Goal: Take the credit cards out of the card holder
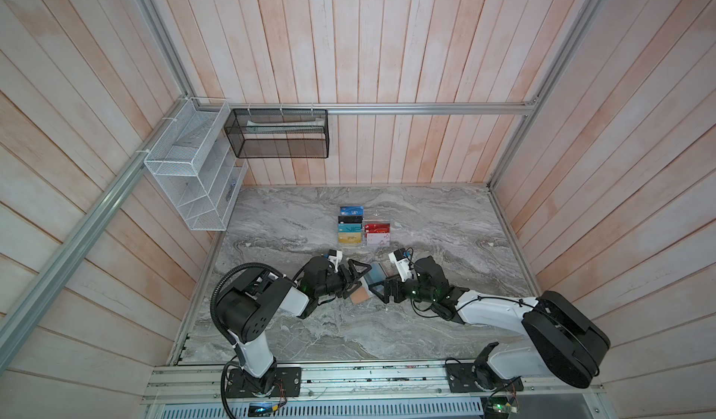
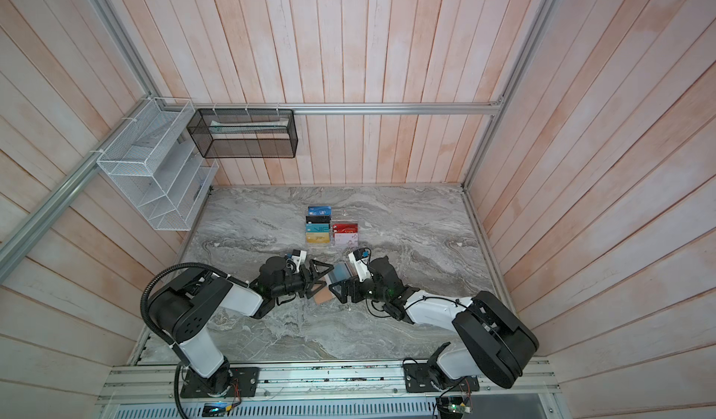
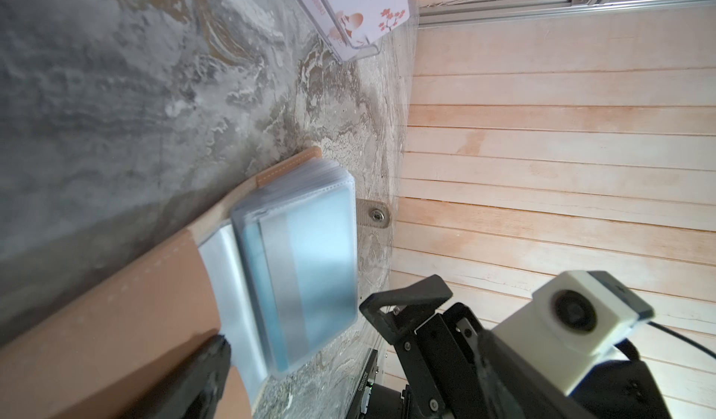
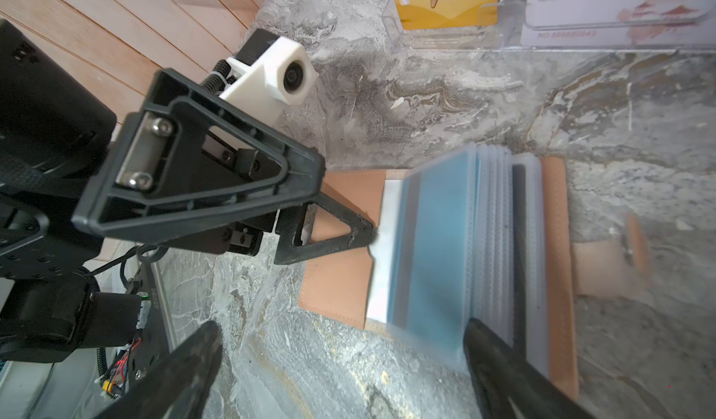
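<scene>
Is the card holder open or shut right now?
Open: the card holder lies spread, its clear sleeves fanned, a blue-grey card sleeved on top.

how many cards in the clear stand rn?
6. In a top view, left column, back to front: blue card, black card, teal card, yellow card. Right column: red card, white card in front. None look hidden.

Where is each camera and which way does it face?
Top views: high above the robot's base, looking down at the table; left arm, right arm show.
Left wrist: on left arm, facing the card holder; left fingers and right wrist camera show.
Right wrist: on right arm, facing it from opposite; right fingers and left fingers show.
Shared: both wrist views show the blue-grey card.
</scene>
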